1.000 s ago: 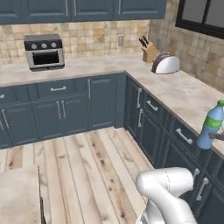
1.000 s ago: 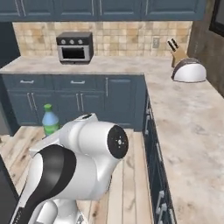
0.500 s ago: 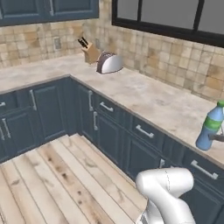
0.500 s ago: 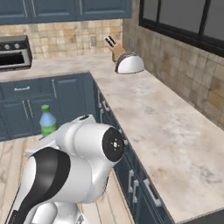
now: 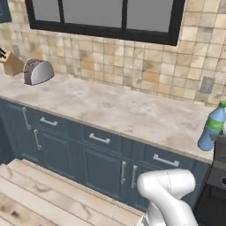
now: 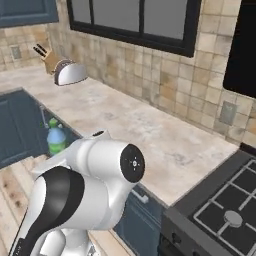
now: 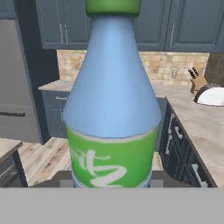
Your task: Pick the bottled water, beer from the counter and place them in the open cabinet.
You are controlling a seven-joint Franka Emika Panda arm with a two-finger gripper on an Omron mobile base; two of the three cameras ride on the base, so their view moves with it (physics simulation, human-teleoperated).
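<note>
Nearest the hand camera stands the bottled water [image 7: 112, 109], upright and close against the lens, its green cap at the top edge and its green label band low on the light-blue body. The gripper [image 7: 112, 183] is clamped on the bottle's lower part; the dark finger tips [image 7: 63, 183] show at either side of the label. In the left base view the same bottle [image 5: 212, 128] is carried at the right edge, seen against the far end of the counter [image 5: 110, 108], slightly tilted, with the hand at its right, mostly out of view. In the right base view the bottle [image 6: 56, 140] appears just behind the white arm's shoulder joint, partly hidden by it.

Beyond the arm runs the marbled counter over blue-grey fronts with silver handles [image 5: 99, 138]. At its far left end a silver toaster [image 5: 38, 72] stands just beside a wooden knife block [image 5: 9, 64]; both also appear in the right base view, toaster [image 6: 70, 73] in front of block [image 6: 47, 57], and small at the right of the hand view. Behind the counter rises a tan tiled wall with a wall outlet [image 5: 206, 84] and a dark-framed window [image 5: 106, 17] above.

The right base view best shows a black gas stove [image 6: 220, 210] touching the counter's right end. The hand view alone shows a grey refrigerator [image 7: 19, 83] at left and wall cabinets with shut doors [image 7: 175, 24] above a second tiled stretch.
</note>
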